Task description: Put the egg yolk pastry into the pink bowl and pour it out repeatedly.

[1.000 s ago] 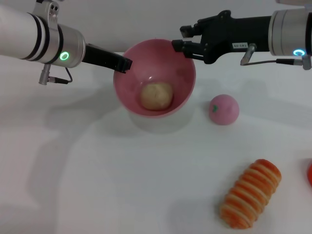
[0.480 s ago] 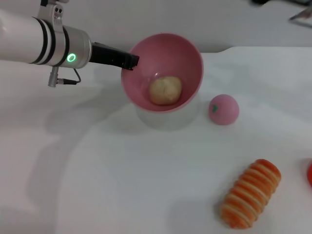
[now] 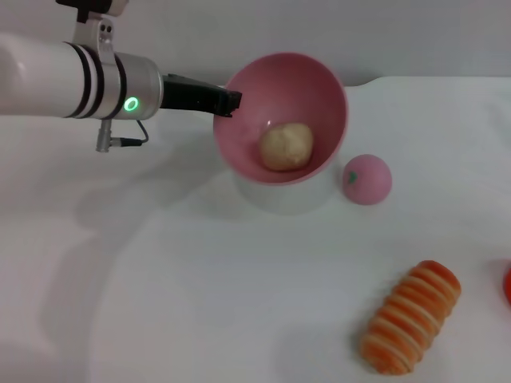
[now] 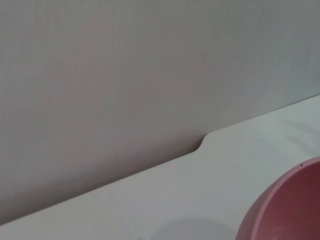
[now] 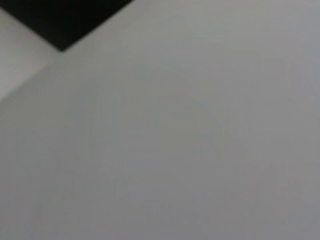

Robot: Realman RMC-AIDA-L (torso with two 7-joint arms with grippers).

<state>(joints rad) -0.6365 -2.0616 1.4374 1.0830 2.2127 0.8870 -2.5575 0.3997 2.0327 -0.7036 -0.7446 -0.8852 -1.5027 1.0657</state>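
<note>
While my left gripper [image 3: 231, 101] clamps the bowl [image 3: 319, 84] rim, the pastry [image 3: 286, 147] sits inside. Tilting fast could roll it into the pink ball [image 3: 367, 179]. Right gripper unseen.

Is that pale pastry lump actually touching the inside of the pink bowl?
Touching. The head view shows the egg yolk pastry resting against the inner wall of the tilted pink bowl, no gap.
</note>
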